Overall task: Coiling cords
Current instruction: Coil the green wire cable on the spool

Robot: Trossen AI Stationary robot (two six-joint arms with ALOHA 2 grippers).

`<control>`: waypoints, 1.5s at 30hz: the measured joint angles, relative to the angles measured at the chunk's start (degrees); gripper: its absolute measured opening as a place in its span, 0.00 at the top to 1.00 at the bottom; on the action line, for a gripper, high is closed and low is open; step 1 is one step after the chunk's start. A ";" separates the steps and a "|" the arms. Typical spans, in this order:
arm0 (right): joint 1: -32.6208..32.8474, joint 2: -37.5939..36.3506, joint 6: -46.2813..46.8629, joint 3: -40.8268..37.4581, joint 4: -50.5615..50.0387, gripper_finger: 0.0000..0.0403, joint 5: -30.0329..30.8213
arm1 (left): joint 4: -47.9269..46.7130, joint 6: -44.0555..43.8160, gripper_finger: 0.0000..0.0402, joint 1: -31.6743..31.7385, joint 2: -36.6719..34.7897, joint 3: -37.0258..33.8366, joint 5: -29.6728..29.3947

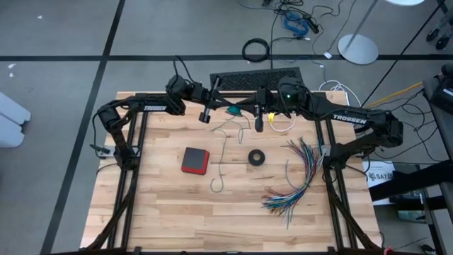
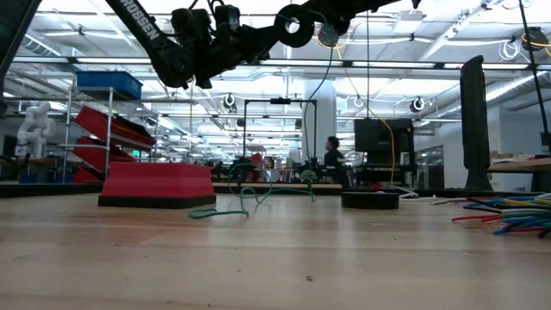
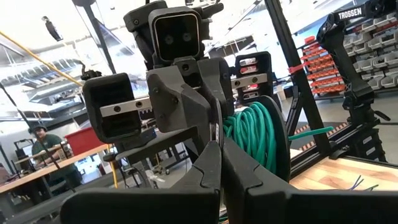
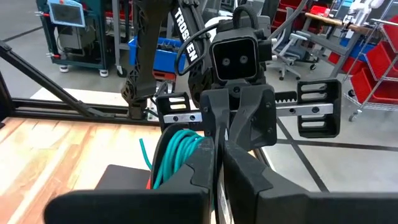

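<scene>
Both grippers are raised high over the far middle of the table, facing each other tip to tip. My left gripper [image 3: 216, 155] and my right gripper [image 4: 217, 152] both look shut. A coil of the teal-green cord [image 3: 252, 134] sits beside the fingers against a black ring; it also shows in the right wrist view [image 4: 183, 155]. The cord's free length hangs down and lies slack on the table [image 1: 221, 152]. The white cord [image 1: 282, 126] lies in a loop on the table under the right arm. My left gripper is shut level, from the table's left, next to the teal-green coil [image 3: 239, 127]. Its own fingers hide the place of contact, so I cannot tell which strand it has. The coil is lifted clear of the table. My right gripper is shut level, from the table's right, with the coil's windings [image 4: 186, 149] right beside its fingers. Its fingers hide the place of contact. The coil hangs upright, and the cord's tail trails down to the table.
A red box [image 1: 195, 160] lies left of centre and a small black tape ring [image 1: 256, 157] at the centre. A fanned bundle of multicoloured wires [image 1: 297, 177] lies at the right. A black keyboard [image 1: 258, 78] is at the far edge. The near half shows bare wood.
</scene>
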 joint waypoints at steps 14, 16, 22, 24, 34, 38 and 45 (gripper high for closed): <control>-0.37 1.42 1.54 0.07 -1.83 0.94 0.37 | -0.49 -0.95 1.00 0.26 0.11 -0.02 0.83; -0.37 1.42 1.71 0.07 -3.18 0.94 0.62 | -0.66 -1.03 1.00 0.64 0.13 -0.02 1.32; -0.33 1.46 0.70 0.07 -4.42 0.98 2.26 | -0.62 -1.09 1.00 0.87 0.13 -0.02 1.60; -0.05 1.46 -0.44 0.07 -3.99 0.99 3.29 | -0.59 -1.09 1.00 0.92 0.13 -0.02 1.53; 1.20 1.51 -3.97 -0.14 -2.13 1.00 9.45 | -0.89 -1.09 0.82 4.21 -0.15 0.09 -1.81; 1.53 0.51 -5.46 -0.13 -0.87 1.00 9.54 | -1.25 -3.24 0.68 7.90 -0.15 0.09 -6.71; 1.36 -0.55 -8.42 -0.13 2.35 1.00 14.00 | -6.03 -11.58 0.54 12.63 0.08 0.09 -1.42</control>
